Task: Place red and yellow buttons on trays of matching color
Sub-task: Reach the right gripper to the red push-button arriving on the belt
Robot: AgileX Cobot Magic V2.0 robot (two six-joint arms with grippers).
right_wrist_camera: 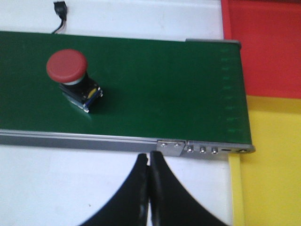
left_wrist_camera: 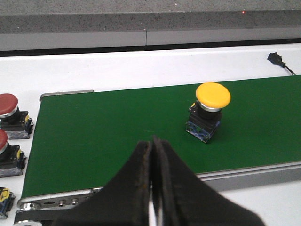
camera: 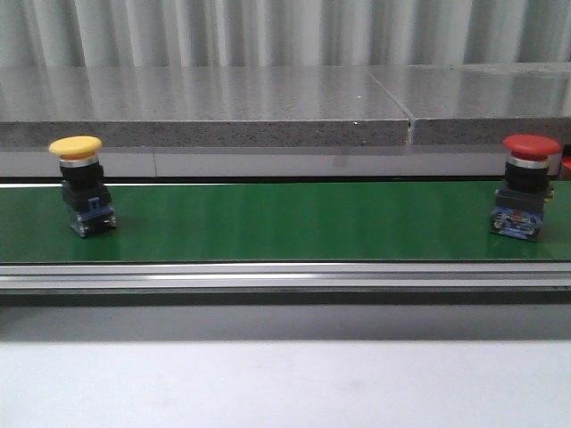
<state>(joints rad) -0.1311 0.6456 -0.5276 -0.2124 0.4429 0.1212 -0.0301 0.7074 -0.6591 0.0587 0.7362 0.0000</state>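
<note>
- Left gripper (left_wrist_camera: 151, 188): fingers closed, empty, hanging short of the yellow button (camera: 80, 183) standing upright at the green conveyor belt's (camera: 285, 223) left end.
- Right gripper (right_wrist_camera: 149, 188): fingers closed, empty; the red button (camera: 526, 185) stands at the belt's right end.
- Nothing is picked yet; next, open around a cap, then carry it to the red tray (right_wrist_camera: 268, 47) or yellow tray (right_wrist_camera: 275, 165).

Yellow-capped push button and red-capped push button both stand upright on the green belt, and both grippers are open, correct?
Not quite: both grippers are shut. The wrist views show the left gripper and right gripper closed, holding nothing. The yellow-capped push button and red-capped push button do stand upright on the green belt.
</note>
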